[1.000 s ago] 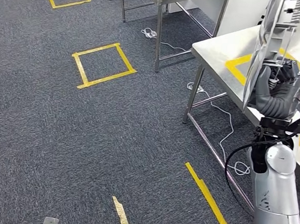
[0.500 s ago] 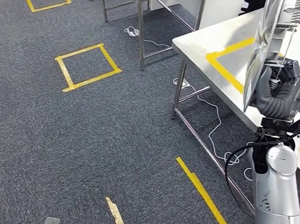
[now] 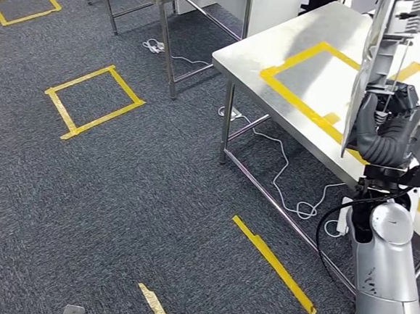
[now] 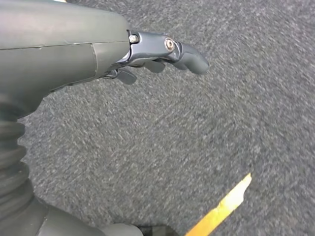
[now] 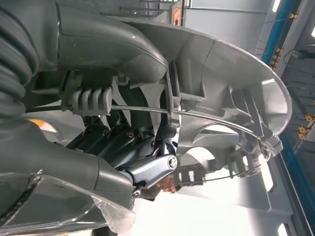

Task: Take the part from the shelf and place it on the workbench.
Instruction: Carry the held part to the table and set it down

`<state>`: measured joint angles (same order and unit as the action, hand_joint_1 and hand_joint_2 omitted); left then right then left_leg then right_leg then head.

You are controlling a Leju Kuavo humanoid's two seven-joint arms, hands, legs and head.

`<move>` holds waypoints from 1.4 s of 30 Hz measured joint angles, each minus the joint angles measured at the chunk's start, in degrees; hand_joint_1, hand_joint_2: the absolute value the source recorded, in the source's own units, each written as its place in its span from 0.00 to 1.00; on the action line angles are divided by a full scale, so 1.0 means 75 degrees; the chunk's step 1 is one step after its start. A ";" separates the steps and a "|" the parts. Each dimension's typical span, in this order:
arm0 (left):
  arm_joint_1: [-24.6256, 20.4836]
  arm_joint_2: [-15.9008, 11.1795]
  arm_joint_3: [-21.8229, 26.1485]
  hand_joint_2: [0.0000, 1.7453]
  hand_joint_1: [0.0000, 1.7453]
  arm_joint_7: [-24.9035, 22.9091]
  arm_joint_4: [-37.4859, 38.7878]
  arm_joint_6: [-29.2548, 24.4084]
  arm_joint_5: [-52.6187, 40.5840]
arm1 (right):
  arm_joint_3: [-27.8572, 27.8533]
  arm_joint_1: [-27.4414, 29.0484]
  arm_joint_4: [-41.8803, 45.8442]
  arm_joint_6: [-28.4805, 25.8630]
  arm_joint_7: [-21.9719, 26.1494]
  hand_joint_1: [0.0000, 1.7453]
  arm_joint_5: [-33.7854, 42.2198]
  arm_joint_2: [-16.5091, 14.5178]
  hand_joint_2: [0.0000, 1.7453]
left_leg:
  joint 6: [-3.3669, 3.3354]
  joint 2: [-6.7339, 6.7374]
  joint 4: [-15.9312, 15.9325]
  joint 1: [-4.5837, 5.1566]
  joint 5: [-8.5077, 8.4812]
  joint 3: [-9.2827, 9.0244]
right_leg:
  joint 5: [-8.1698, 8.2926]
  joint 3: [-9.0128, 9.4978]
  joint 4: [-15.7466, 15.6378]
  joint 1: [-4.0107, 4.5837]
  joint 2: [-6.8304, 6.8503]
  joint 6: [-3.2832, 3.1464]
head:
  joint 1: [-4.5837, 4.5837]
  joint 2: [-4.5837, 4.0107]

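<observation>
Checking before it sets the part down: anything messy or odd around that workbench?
A loose white cable trails in loops on the carpet under the workbench, and a torn strip of yellow tape lies askew nearby.

Silver right arm (image 3: pixel 387 287) — black cable, grey ribbed robot hand (image 3: pixel 388 127)

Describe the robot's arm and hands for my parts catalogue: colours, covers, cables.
The right arm has a glossy silver shell with a black cable looping beside it. The right hand has a grey ribbed rubber cover and dark fingers with metal screws. The left hand has a smooth grey cover, ribbed cuff and dark fingers.
</observation>
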<state>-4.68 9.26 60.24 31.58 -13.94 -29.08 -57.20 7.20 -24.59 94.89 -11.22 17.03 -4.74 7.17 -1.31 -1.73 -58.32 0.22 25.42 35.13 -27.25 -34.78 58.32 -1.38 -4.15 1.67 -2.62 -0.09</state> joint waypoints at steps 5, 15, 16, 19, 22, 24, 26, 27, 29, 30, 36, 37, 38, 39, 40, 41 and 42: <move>-0.0005 0.0010 0.0000 1.00 0.00 -0.0001 0.0000 -0.0003 -0.0006 | -0.0001 0.0003 -0.0005 0.0001 0.0000 1.00 -0.0026 0.0003 1.00 | -0.0117 0.0255 0.0140 -0.0019 -0.0071 -0.0042 | -0.0888 -0.0830 0.1720 0.0025 0.0455 0.0107 | -0.0047 0.0000; -0.0036 0.0040 0.0000 1.00 0.00 -0.0023 0.0000 -0.0001 -0.0054 | -0.0002 -0.0116 -0.0069 -0.0023 -0.0018 1.00 -0.0132 0.0003 1.00 | 0.0118 0.0624 -0.0016 0.0016 -0.0014 0.0003 | -0.0023 0.0121 -0.0032 0.0090 0.0759 -0.0055 | -0.0057 0.0000; -0.0047 0.0039 0.0000 1.00 0.00 -0.0034 0.0000 -0.0004 -0.0060 | -0.0007 -0.0133 -0.0074 -0.0025 -0.0020 1.00 -0.0138 0.0003 1.00 | 0.0161 0.0593 -0.0085 0.0006 0.0057 0.0026 | 0.0000 0.0120 -0.0044 0.0078 0.0715 -0.0103 | -0.0048 0.0000; -0.0060 0.0039 0.0000 1.00 0.00 -0.0076 0.0000 -0.0012 -0.0074 | -0.0015 -0.0182 -0.0099 -0.0029 -0.0025 1.00 -0.0159 0.0003 1.00 | 0.0266 0.0367 -0.1202 -0.0029 0.0723 0.0474 | 0.0044 0.0127 -0.0066 0.0048 0.0585 -0.0205 | 0.0000 0.0000; -0.0049 0.0047 0.0000 1.00 0.00 -0.0098 0.0001 -0.0012 -0.0082 | -0.0015 -0.0186 -0.0154 -0.0040 -0.0031 1.00 -0.0205 0.0003 1.00 | 0.0276 0.0316 -0.2286 -0.0039 0.1050 0.0923 | 0.0052 0.0123 -0.0058 0.0057 0.0397 -0.0222 | 0.0009 0.0000; -0.0057 0.0051 0.0000 1.00 0.00 -0.0098 0.0003 -0.0012 -0.0085 | -0.0013 -0.0186 -0.0173 -0.0070 -0.0043 1.00 -0.0247 0.0003 1.00 | 0.0215 0.0252 -0.1643 -0.0038 0.0593 0.0613 | 0.0053 0.0126 -0.0049 0.0059 0.0263 -0.0219 | 0.0011 0.0000; -0.0068 0.0044 0.0000 1.00 0.00 -0.0097 0.0003 -0.0014 -0.0084 | -0.0010 -0.0187 -0.0177 -0.0105 -0.0056 1.00 -0.0288 0.0003 1.00 | 0.0121 0.0029 -0.0580 -0.0039 0.0151 0.0121 | 0.0058 0.0111 -0.0037 0.0063 0.0150 -0.0197 | 0.0007 0.0000; -0.0072 0.0040 0.0000 1.00 0.00 -0.0097 0.0003 -0.0016 -0.0083 | -0.0010 -0.0185 -0.0179 -0.0117 -0.0062 1.00 -0.0306 0.0003 1.00 | 0.0091 -0.0061 -0.0234 -0.0037 0.0064 -0.0032 | 0.0069 0.0085 -0.0033 0.0063 0.0105 -0.0167 | 0.0009 0.0000; -0.0067 0.0036 0.0000 1.00 0.00 -0.0098 0.0003 -0.0020 -0.0080 | -0.0014 -0.0166 -0.0179 -0.0134 -0.0071 1.00 -0.0340 0.0003 1.00 | 0.0070 -0.0079 -0.0031 -0.0024 0.0077 -0.0110 | 0.0105 0.0028 -0.0047 0.0049 0.0016 -0.0080 | 0.0005 0.0000; -0.0067 0.0043 0.0000 1.00 0.00 -0.0099 0.0003 -0.0022 -0.0079 | -0.0017 -0.0151 -0.0179 -0.0141 -0.0074 1.00 -0.0353 0.0004 1.00 | 0.0048 -0.0029 0.0013 -0.0032 0.0061 -0.0114 | 0.0109 0.0004 -0.0055 0.0036 -0.0001 -0.0037 | 0.0005 0.0000; -0.0051 0.0057 0.0000 1.00 0.00 -0.0099 0.0003 -0.0027 -0.0076 | -0.0027 -0.0085 -0.0179 -0.0148 -0.0076 1.00 -0.0376 0.0023 1.00 | -0.0085 0.0299 0.0162 -0.0070 -0.0020 -0.0144 | -0.0875 -0.0935 0.1899 0.0039 0.0469 0.0107 | -0.0076 0.0000; -0.0046 0.0062 0.0000 1.00 0.00 -0.0099 0.0003 -0.0026 -0.0076 | -0.0025 -0.0062 -0.0179 -0.0149 -0.0076 1.00 -0.0377 0.0023 1.00 | -0.0082 0.0352 0.0159 -0.0072 -0.0018 -0.0142 | -0.0883 -0.1016 0.2086 0.0032 0.0483 0.0130 | -0.0079 0.0000; -0.0044 0.0066 0.0000 1.00 0.00 -0.0099 0.0003 -0.0026 -0.0076 | -0.0025 -0.0047 -0.0178 -0.0152 -0.0076 1.00 -0.0380 0.0023 1.00 | -0.0074 0.0402 0.0153 -0.0078 -0.0012 -0.0143 | -0.0751 -0.0952 0.1974 0.0023 0.0506 0.0150 | -0.0085 0.0000; -0.0043 0.0071 0.0000 1.00 0.00 -0.0099 0.0003 -0.0025 -0.0076 | -0.0026 -0.0038 -0.0177 -0.0156 -0.0076 1.00 -0.0385 0.0023 1.00 | -0.0057 0.0448 0.0142 -0.0087 -0.0001 -0.0148 | -0.0507 -0.0728 0.1556 0.0012 0.0558 0.0165 | -0.0085 0.0000; -0.0043 0.0071 0.0000 1.00 0.00 -0.0099 0.0003 -0.0025 -0.0077 | -0.0026 -0.0036 -0.0176 -0.0162 -0.0076 1.00 -0.0390 0.0023 1.00 | -0.0027 0.0488 0.0122 -0.0088 0.0017 -0.0152 | -0.0283 -0.0437 0.0999 0.0009 0.0674 0.0181 | -0.0087 0.0000; -0.0043 0.0071 0.0000 1.00 0.00 -0.0098 0.0003 -0.0025 -0.0079 | -0.0024 -0.0036 -0.0173 -0.0168 -0.0076 1.00 -0.0398 0.0023 1.00 | 0.0015 0.0522 0.0081 -0.0075 0.0042 -0.0144 | -0.0122 -0.0153 0.0490 0.0025 0.0781 0.0174 | -0.0096 0.0000; -0.0040 0.0070 0.0000 1.00 0.00 -0.0098 0.0003 -0.0026 -0.0081 | -0.0023 -0.0027 -0.0170 -0.0179 -0.0074 1.00 -0.0404 0.0023 1.00 | 0.0059 0.0551 0.0046 -0.0058 0.0059 -0.0132 | -0.0038 0.0041 0.0139 0.0040 0.0862 0.0145 | -0.0096 0.0000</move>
<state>-4.98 9.79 60.24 30.85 -13.92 -29.27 -57.81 7.02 -24.80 93.62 -12.56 16.47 -7.77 7.34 -0.86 2.40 -57.98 -0.21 25.86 34.13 -27.54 -34.47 59.36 -1.08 2.31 2.76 -3.34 -0.09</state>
